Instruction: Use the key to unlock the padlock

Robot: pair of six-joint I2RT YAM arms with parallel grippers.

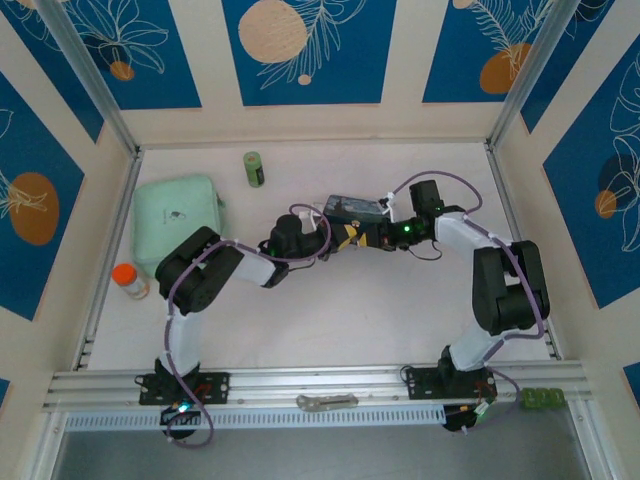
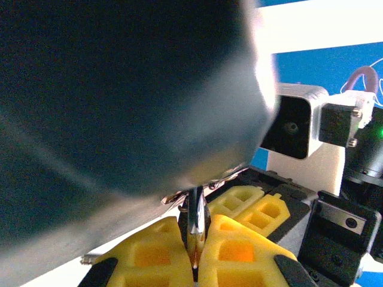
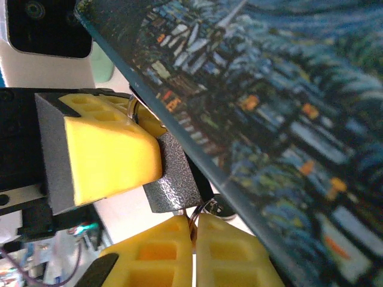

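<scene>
Seemingly pressed together on the thin edge of the padlock [image 3: 170, 179], the left fingers [image 2: 158, 254] steady it under the blue tin [image 3: 287, 119], likely to stop it swinging. Just below its grey body, the right fingers [image 3: 233, 257] pinch what looks like the key [image 3: 213, 208], aimed at the keyhole.

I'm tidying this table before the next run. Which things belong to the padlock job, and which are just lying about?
Job in hand:
padlock
key
blue painted tin

Lying about:
mint case
green bottle
orange-capped bottle
silvery metal piece
</scene>
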